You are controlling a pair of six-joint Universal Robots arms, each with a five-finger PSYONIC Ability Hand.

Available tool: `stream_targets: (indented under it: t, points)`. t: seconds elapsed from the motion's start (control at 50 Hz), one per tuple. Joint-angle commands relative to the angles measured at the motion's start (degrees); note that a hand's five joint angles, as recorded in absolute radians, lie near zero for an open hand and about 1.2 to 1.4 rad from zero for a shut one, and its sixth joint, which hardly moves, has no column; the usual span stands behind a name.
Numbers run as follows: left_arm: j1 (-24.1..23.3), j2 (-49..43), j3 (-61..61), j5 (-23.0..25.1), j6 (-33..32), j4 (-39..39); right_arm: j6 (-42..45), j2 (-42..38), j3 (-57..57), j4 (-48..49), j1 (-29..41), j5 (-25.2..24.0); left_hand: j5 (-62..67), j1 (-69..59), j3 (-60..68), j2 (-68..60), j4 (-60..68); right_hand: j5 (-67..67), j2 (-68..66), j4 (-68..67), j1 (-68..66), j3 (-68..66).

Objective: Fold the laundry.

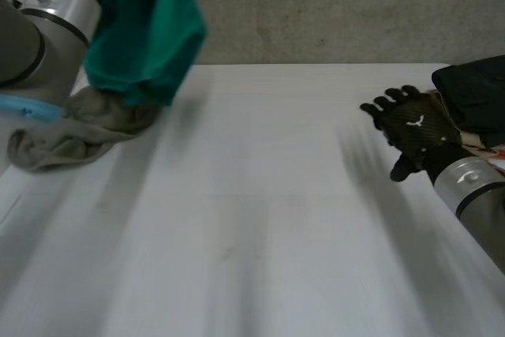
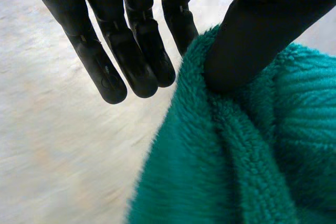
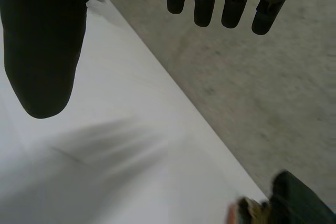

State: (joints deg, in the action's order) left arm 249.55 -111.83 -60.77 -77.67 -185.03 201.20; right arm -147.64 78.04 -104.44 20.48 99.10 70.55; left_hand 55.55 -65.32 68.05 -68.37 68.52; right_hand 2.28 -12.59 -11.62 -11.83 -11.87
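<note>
Left robot hand (image 2: 131,51) pinching fluffy teal cloth (image 2: 252,156), bunched, raised, right robot hand (image 1: 414,128) fingers spread, empty

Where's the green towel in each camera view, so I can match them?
Head view: the green towel held up far left, above a grey cloth.
Left wrist view: it bunches under the thumb of the left hand, beside its fingers.
Right wrist view: the open right hand above the far edge of the white table, dark laundry nearby.
Shared landmark: that table.
</note>
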Motion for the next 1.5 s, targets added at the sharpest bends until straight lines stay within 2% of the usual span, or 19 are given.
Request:
stream_targets:
  t: [0.02,0.06,0.12,0.2,0.32,0.38,0.48,0.54,0.56,0.66,0.78,0.8,0.9,1.0,1.08,1.1,1.28,1.34,1.5]
  points:
    - [-14.86,3.47,-15.76,6.73,8.28,1.12,-1.24,1.59,0.37,0.00,-3.21,3.54,14.45,-14.68,11.95,-11.63,11.48,-2.28,2.59,1.62,1.83,1.87]
    - [-19.94,0.94,-19.62,8.14,8.20,2.61,-2.12,1.59,0.81,-0.09,-3.65,4.07,14.45,-14.68,11.95,-11.63,11.48,-2.28,2.59,1.62,1.83,1.87]
    - [-23.30,-5.99,-20.70,7.88,7.94,3.50,-2.91,1.59,0.99,-0.18,-4.18,4.33,13.81,-14.04,11.30,-10.99,10.83,-2.28,2.59,1.62,1.83,1.87]
    - [-24.10,-10.86,-19.30,7.80,5.84,1.23,-3.18,1.59,0.90,-0.61,-4.18,4.34,-55.55,55.32,-58.05,58.37,-58.52,-2.28,2.59,1.62,1.83,1.87]
    - [-22.27,-6.30,-18.42,7.53,-0.50,-0.54,-3.18,1.76,0.20,-1.41,-3.74,4.42,-54.32,54.09,-56.83,57.15,-57.30,-2.28,2.59,1.62,1.83,1.87]
    - [-17.79,-1.82,-18.94,6.22,-3.40,-0.72,-3.09,2.82,-0.06,-2.81,-3.39,4.34,-54.15,53.92,-56.66,56.98,-57.13,-2.28,2.59,1.62,1.83,1.87]
    - [-10.50,1.79,-18.94,4.81,-6.56,-1.33,-2.91,6.51,0.81,-14.29,-0.59,3.98,-52.98,52.75,-55.49,55.80,-55.96,-2.28,2.59,1.62,1.83,1.87]
    - [-6.98,1.27,-18.86,4.89,-7.62,-2.56,-2.91,7.47,1.51,-20.99,1.18,3.90,-51.97,51.74,-54.48,54.80,-54.95,-2.28,2.59,1.62,1.83,1.87]
    - [-4.53,0.13,-18.42,4.98,-8.84,-3.96,-2.91,8.61,1.69,-25.45,2.05,3.90,-51.63,51.40,-54.14,54.46,-54.61,-2.28,2.59,1.62,1.83,1.87]
    - [0.32,-7.33,-15.17,5.42,-15.61,-9.50,-2.12,9.50,0.11,-33.04,5.04,4.16,-50.79,50.56,-53.30,53.61,-53.77,-2.28,2.59,1.62,1.83,1.87]
    - [3.93,-15.25,-11.04,6.21,-27.47,-15.92,-0.54,9.41,-4.98,-29.81,8.83,4.16,-49.28,49.05,-51.79,52.10,-52.26,-2.28,2.59,1.62,1.83,1.87]
    - [4.80,-17.69,-10.08,7.26,-31.05,-17.05,0.50,9.41,-7.07,-27.27,8.83,4.16,-48.78,48.55,-51.28,51.60,-51.76,-2.28,2.59,1.62,1.83,1.87]
    - [5.42,-23.25,-7.78,11.13,-38.12,-18.56,4.20,9.24,-12.98,-19.62,9.09,4.25,-42.22,41.99,-44.73,45.04,-45.20,-0.02,0.32,-0.65,-0.44,-0.40]
    - [4.90,-23.61,-6.64,12.28,-37.33,-18.30,8.24,7.66,-16.85,-12.49,8.74,4.42,-40.87,40.64,-43.38,43.69,-43.85,6.69,-6.38,-7.35,-7.14,-7.11]
    - [4.28,-22.99,-6.90,12.45,-34.44,-18.30,10.35,4.85,-17.12,-7.22,8.48,4.51,-40.70,40.47,-43.20,43.52,-43.67,43.28,-42.97,-43.94,-43.73,-43.70]
    - [4.02,-22.12,-7.25,12.45,-32.60,-18.38,10.97,3.80,-16.42,-6.25,8.39,4.77,-40.70,40.47,-43.20,43.52,-43.68,67.47,-67.16,-68.13,-67.93,-67.89]
    - [3.14,-14.39,-13.66,12.54,-26.78,-17.68,10.71,3.34,-7.63,-5.72,9.53,5.83,-45.23,44.99,-47.73,48.05,-48.20,67.72,-67.41,-68.38,-68.17,-68.13]
    - [3.31,-10.88,-17.34,12.54,-26.17,-17.68,9.31,7.55,-3.50,-5.72,12.60,5.92,-52.78,52.54,-55.28,55.60,-55.75,67.72,-67.41,-68.38,-68.17,-68.13]
    - [2.96,-6.91,-25.09,12.28,-23.89,-15.31,0.35,15.65,7.40,-11.95,18.23,5.83,-53.65,53.42,-56.16,56.47,-56.63,67.72,-67.41,-68.38,-68.17,-68.13]
